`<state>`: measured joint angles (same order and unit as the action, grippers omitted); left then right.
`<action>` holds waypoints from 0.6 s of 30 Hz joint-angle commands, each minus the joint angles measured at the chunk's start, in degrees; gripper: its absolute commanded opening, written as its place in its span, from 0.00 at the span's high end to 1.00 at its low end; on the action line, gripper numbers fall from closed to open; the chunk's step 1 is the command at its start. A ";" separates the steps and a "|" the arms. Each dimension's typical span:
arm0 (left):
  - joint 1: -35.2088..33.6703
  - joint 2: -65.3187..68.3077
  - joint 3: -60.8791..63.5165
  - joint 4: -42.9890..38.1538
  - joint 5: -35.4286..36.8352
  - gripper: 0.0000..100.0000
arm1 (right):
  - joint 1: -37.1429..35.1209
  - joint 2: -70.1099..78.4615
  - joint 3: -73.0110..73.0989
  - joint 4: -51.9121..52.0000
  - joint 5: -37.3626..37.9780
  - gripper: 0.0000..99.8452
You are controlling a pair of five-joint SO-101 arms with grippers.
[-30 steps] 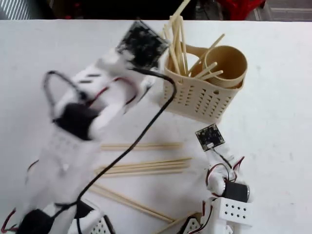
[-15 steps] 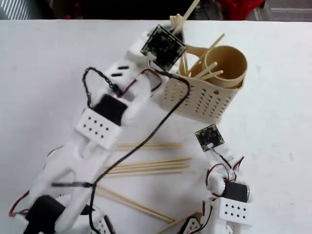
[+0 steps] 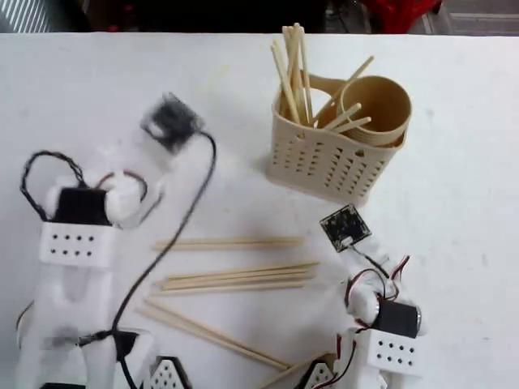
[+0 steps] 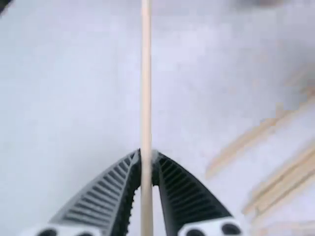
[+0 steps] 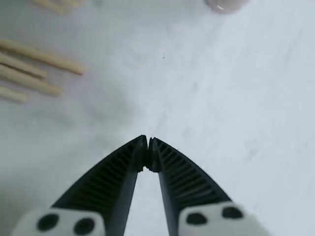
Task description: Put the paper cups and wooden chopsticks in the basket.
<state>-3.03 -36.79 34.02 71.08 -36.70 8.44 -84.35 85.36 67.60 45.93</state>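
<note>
White desk (image 3: 454, 203) — left gripper (image 4: 146, 158) withdrawn from basket (image 3: 324, 166), yet clamped on chopstick (image 4: 145, 73); right gripper (image 5: 148, 150) closed, empty — drop-off seemingly incomplete.

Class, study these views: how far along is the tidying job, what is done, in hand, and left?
Done: the paper cups and a bunch of chopsticks stand in the basket. In hand: the left gripper is shut on one chopstick. Left: several loose chopsticks lie on the table; the right gripper is shut and holds nothing.
</note>
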 commanded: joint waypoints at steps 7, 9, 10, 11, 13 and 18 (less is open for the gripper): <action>8.92 -1.63 15.91 -0.79 -24.00 0.98 | -9.19 0.13 -12.04 8.84 10.37 0.98; 11.91 -1.63 16.26 -1.93 -22.07 0.98 | -12.18 2.15 -15.56 10.42 10.20 0.98; 13.23 -1.54 16.44 -2.90 -20.48 0.98 | -13.93 4.44 -17.58 11.03 10.02 0.98; 14.46 -1.54 16.88 -3.96 -18.99 0.98 | -15.52 7.52 -19.60 11.21 9.58 0.98; 16.04 -0.84 17.23 -5.10 -16.97 0.98 | -18.68 15.87 -24.18 10.51 7.03 0.98; 16.48 5.93 17.32 -8.26 -16.09 0.94 | -26.59 39.69 -37.54 9.89 6.42 0.98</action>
<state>12.53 -34.77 51.52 66.07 -54.02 -14.24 -57.71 56.70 78.07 52.79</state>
